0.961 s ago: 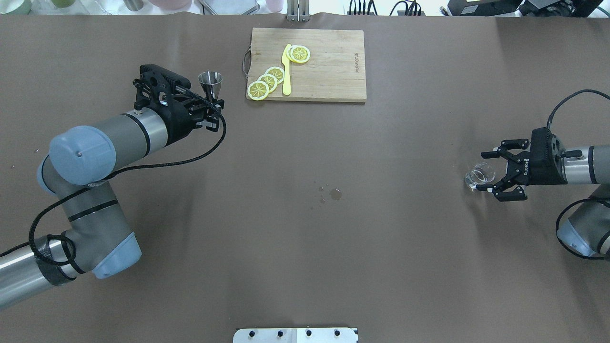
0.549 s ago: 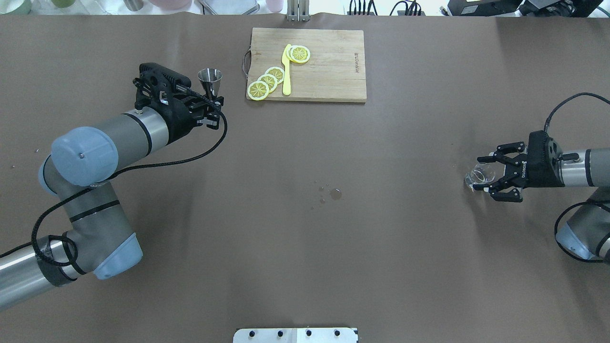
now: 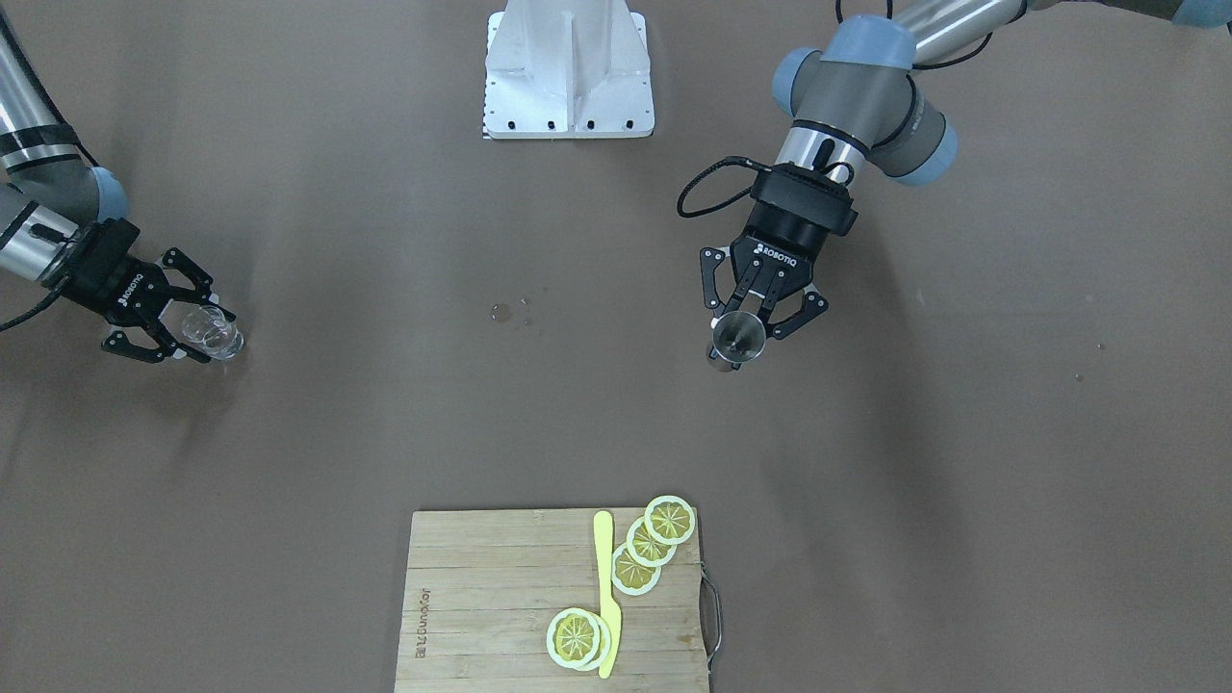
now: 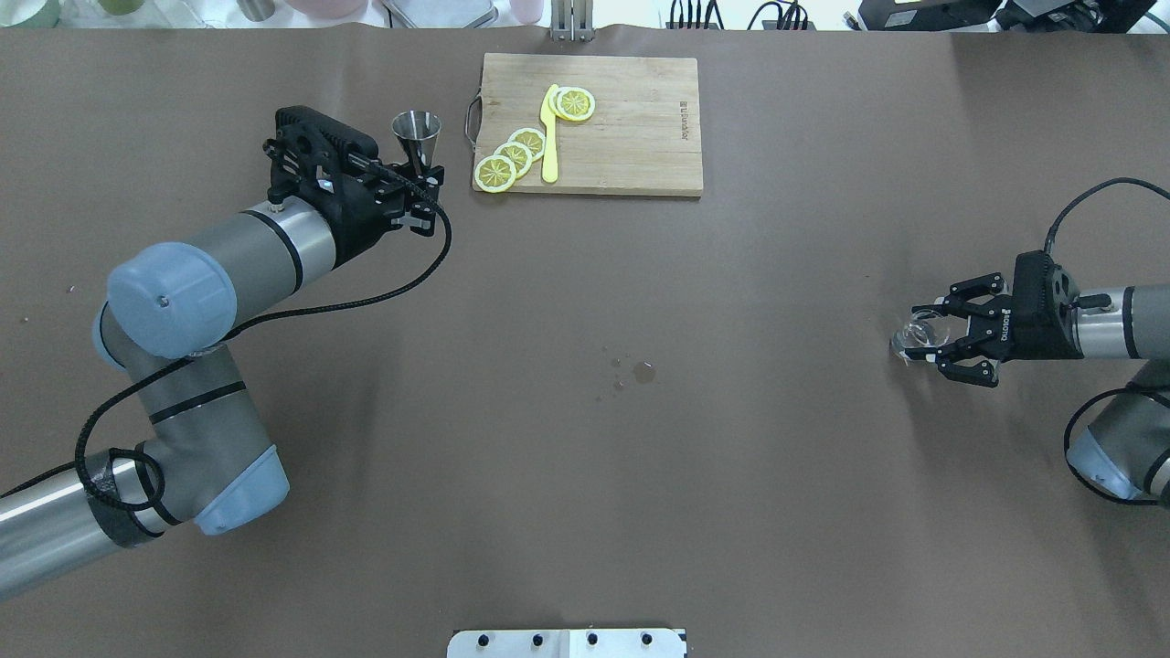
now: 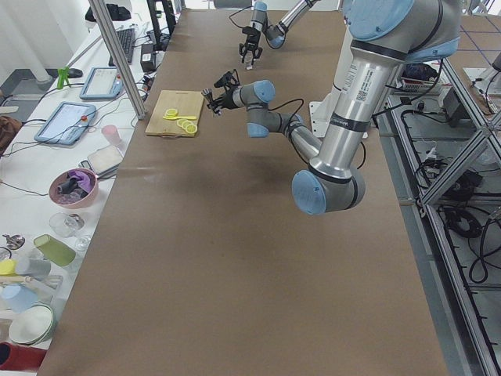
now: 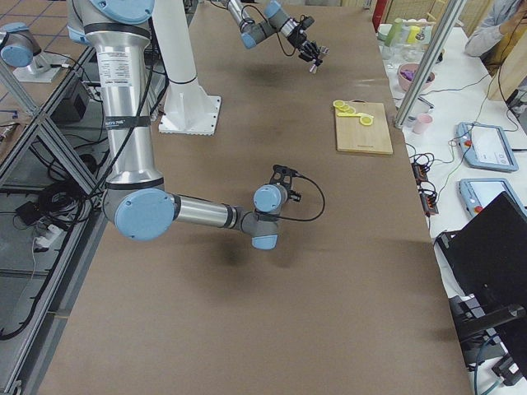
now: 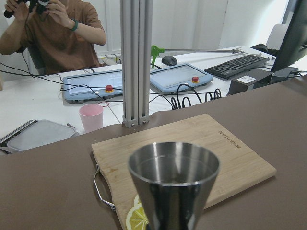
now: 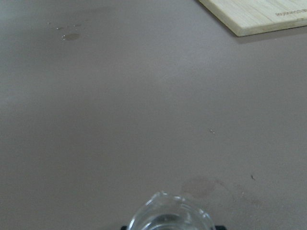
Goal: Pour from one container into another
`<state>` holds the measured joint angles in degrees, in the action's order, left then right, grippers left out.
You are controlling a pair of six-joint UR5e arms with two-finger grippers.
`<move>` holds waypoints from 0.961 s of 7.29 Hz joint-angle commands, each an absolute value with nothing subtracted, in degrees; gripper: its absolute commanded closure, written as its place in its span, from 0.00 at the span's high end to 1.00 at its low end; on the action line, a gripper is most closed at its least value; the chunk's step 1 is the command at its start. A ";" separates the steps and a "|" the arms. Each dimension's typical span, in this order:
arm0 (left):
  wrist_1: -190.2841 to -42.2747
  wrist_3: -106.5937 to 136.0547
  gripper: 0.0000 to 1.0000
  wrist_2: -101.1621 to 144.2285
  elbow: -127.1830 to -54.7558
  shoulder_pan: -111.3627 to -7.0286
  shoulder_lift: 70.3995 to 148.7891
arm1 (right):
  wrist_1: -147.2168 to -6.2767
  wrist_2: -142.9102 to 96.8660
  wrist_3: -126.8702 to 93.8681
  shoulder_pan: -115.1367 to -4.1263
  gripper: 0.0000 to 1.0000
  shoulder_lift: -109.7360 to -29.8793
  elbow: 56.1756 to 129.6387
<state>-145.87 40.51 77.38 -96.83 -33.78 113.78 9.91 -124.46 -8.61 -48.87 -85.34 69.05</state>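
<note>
A long brown table point(image 5: 219, 258) runs from the bottom of the frame to the top. The near left arm point(image 5: 325, 192) rises as a thick grey column at centre right, then reaches toward the upper left, where the left gripper point(image 5: 216, 84) sits just beside the right edge of a wooden cutting board point(image 5: 160, 127) carrying yellow slices point(image 5: 188, 125) (its finger spacing is too small to read here). At top centre the far right arm point(image 5: 274, 27) ends in the right gripper point(image 5: 248, 55), pointing down at the table. Along the left edge a white bench holds a pink bowl point(image 5: 72, 188), a green cup point(image 5: 53, 249), a pink cup point(image 5: 112, 135) and a blue-edged console point(image 5: 69, 124). A metal post point(image 5: 117, 55) stands at upper left.
</note>
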 commanded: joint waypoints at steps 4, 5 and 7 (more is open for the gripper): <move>-150.13 32.17 0.00 83.58 -96.87 -32.25 114.59 | 9.84 -123.66 -8.70 -48.87 0.57 -85.34 69.52; -149.42 32.34 0.00 83.84 -95.12 -33.13 114.70 | 9.84 -123.66 -8.70 -48.87 0.49 -85.43 69.70; -149.33 32.78 0.00 88.11 -95.44 -34.88 114.87 | 9.58 -123.75 -8.53 -48.95 0.41 -85.60 70.74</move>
